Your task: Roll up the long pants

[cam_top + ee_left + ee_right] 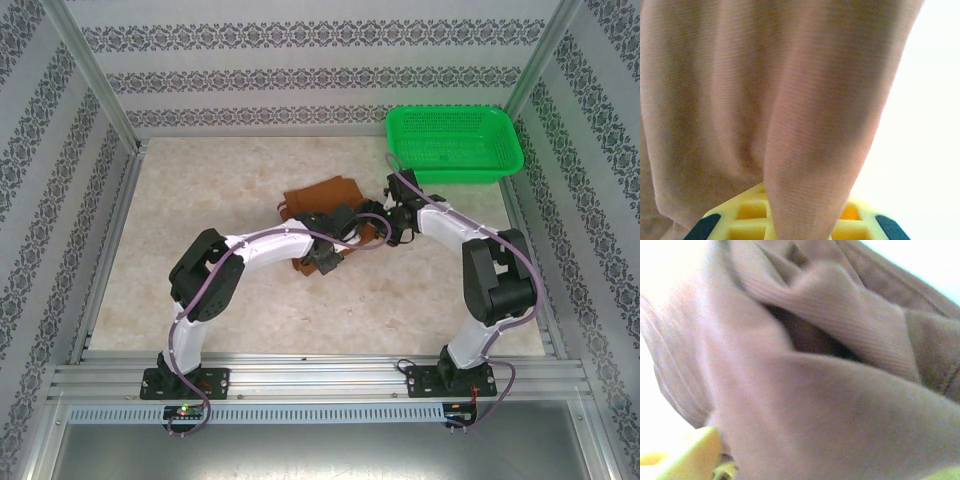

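The pants [325, 195] are soft, matt cloth with a fine ribbed weave, plainest in the left wrist view. The left gripper's fingers are matt yellow moulded plastic with dark patches. The basket [460, 172] is green plastic mesh, slightly glossy. The bench [200, 200] looks like smooth, pale marbled stone. The frame [300, 372] is brushed metal, and the arms [270, 243] wear glossy white shells
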